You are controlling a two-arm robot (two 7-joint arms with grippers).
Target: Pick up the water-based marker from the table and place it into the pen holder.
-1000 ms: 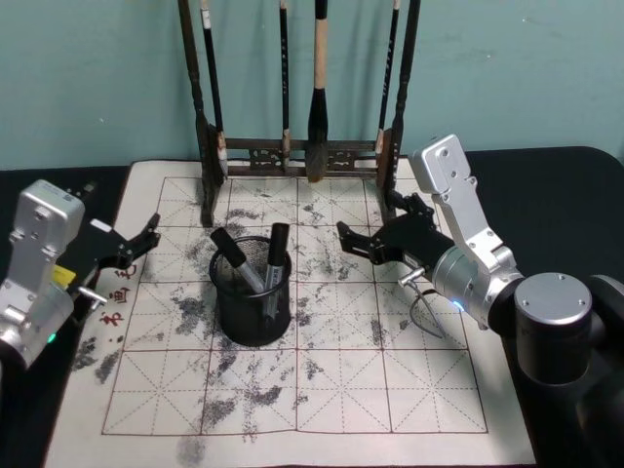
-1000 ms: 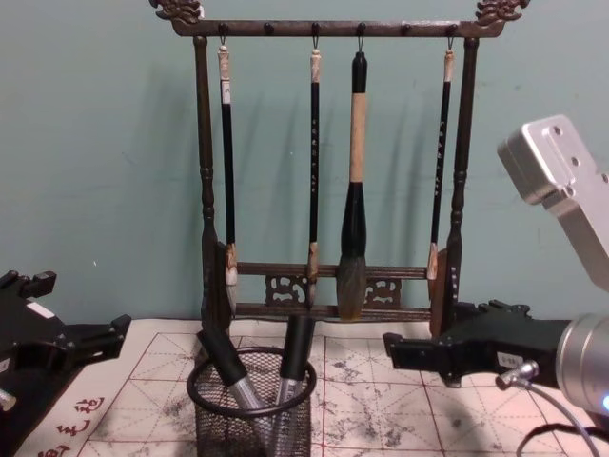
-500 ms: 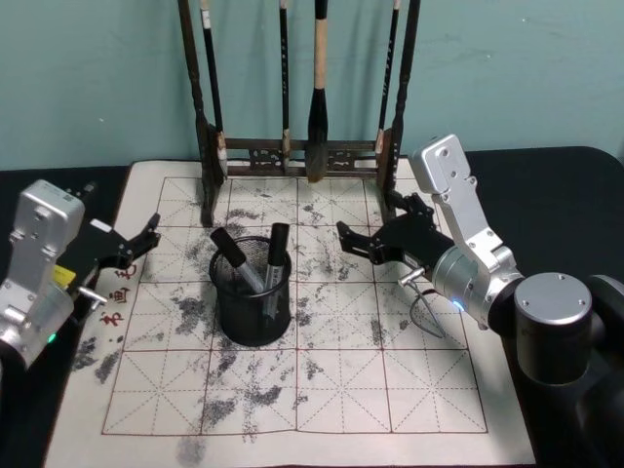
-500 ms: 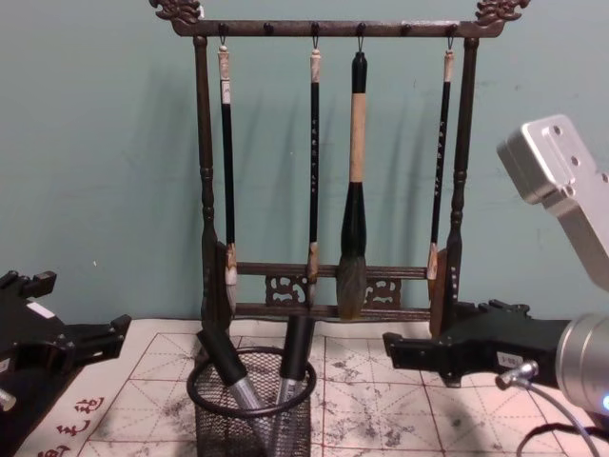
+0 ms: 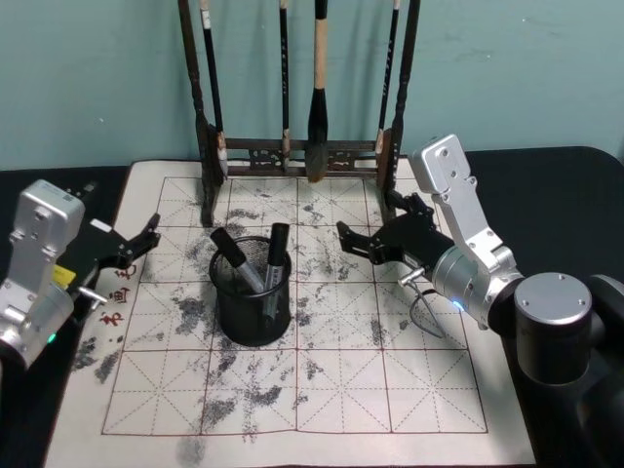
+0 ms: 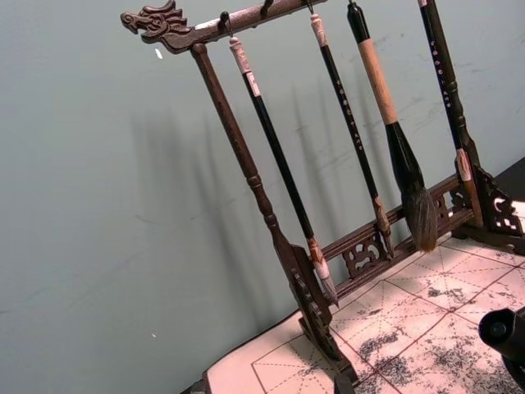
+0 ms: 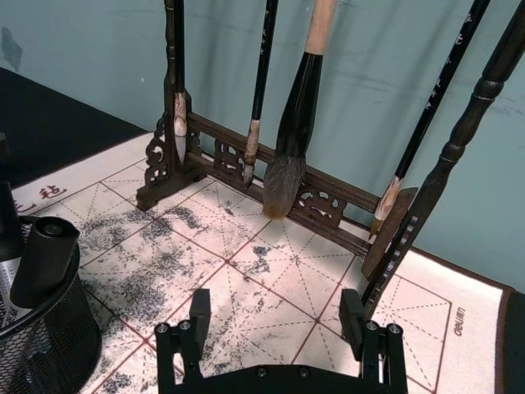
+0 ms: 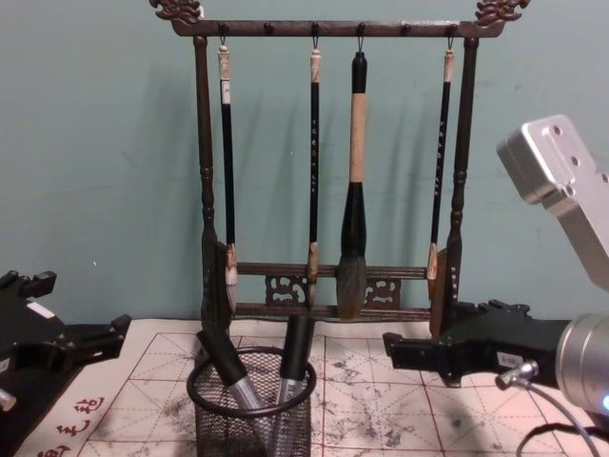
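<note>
Two markers (image 5: 255,265) stand in one black mesh pen holder (image 5: 252,310) on one ink-stained mat (image 5: 341,370); behind it, four brushes (image 8: 354,190) hang from one wooden rack (image 8: 205,190). Two grippers flank the scene.

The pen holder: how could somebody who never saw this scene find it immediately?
On the ink-stained gridded mat, look in front of the tall wooden brush rack. The pen holder stands there, a low round black mesh cup holding two markers, unlike the rack's hanging brushes.

This looks like a calligraphy desk set up for a robot trial. A dark table (image 5: 565,185) carries an ink-stained gridded mat (image 5: 331,370) and a carved wooden brush rack (image 8: 328,162) hung with brushes. A plain teal wall (image 8: 95,143) stands close behind.
</note>
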